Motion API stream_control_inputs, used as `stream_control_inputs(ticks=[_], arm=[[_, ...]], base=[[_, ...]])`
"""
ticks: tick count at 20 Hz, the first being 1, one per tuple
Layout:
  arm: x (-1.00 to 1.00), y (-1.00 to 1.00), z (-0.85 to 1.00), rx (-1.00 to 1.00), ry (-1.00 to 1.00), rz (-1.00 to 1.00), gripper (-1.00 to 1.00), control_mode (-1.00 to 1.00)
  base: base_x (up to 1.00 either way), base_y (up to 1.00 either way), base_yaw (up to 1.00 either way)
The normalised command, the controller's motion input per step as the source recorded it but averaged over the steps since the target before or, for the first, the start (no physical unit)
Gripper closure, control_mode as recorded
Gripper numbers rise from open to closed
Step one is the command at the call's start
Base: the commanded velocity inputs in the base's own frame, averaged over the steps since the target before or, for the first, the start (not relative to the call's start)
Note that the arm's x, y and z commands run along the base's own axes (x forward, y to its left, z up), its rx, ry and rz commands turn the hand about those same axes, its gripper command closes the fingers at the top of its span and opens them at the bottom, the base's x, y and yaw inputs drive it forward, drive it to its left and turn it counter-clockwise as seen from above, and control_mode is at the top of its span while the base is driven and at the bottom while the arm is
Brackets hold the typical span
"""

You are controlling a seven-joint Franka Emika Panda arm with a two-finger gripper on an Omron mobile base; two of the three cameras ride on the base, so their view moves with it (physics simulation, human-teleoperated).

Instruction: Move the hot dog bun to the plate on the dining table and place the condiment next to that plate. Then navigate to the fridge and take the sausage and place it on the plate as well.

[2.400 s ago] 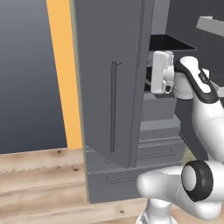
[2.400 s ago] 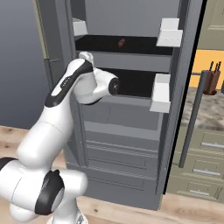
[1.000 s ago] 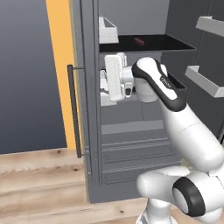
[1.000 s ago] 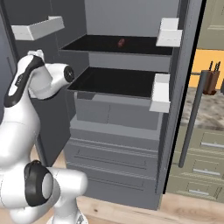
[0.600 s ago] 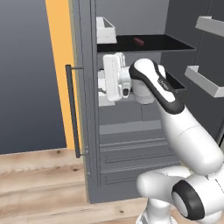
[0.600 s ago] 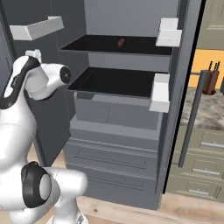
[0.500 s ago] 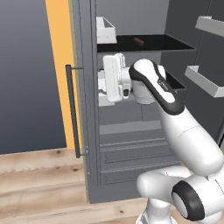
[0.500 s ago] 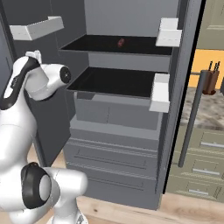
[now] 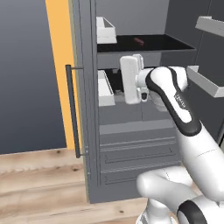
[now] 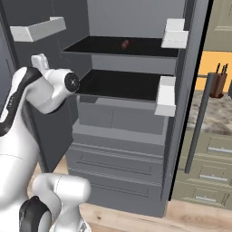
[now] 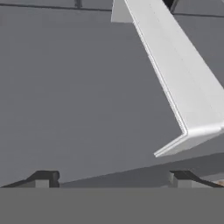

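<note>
Left base view: small reddish-brown sausage point(image 9: 138, 41) on black upper fridge shelf point(image 9: 175, 43), mid-depth, above and behind white hand point(image 9: 114, 91) facing left door.
Right base view: sausage point(image 10: 125, 43) toward shelf's back.
Hand view: dark fingertips point(image 11: 43, 179) spread wide, empty, aimed at grey door panel with white door bin point(image 11: 183, 87).

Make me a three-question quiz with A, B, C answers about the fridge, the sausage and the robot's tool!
1. Where is the sausage?
A. top black shelf
B. bottom drawer
C. floor

2. What colour are the door bins?
A. red
B. white
C. green

3. How is the tool?
A. shut on the sausage
B. open, holding nothing
C. shut on a bin

Answers: 1 A, the small reddish piece lies on the upper shelf of the fridge. 2 B, both bins on the open door are white. 3 B, the hand view shows its tips wide apart with nothing between.
</note>
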Motion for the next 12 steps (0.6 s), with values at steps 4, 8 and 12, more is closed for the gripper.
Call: stream_control_inputs(ticks=[4,8,12], arm=[[-0.41,-0.77,0.30,-0.31,-0.12,-0.11,-1.00,-1.00],[-0.61,-0.81,0.07,-0.34,-0.12,-0.11,-1.00,-1.00],[-0.62,-0.67,0.00,-0.45,-0.06,-0.06,-1.00,-1.00]], base=[[0.00,0.00,0.00],[0.00,0.00,0.00],[0.00,0.00,0.00]])
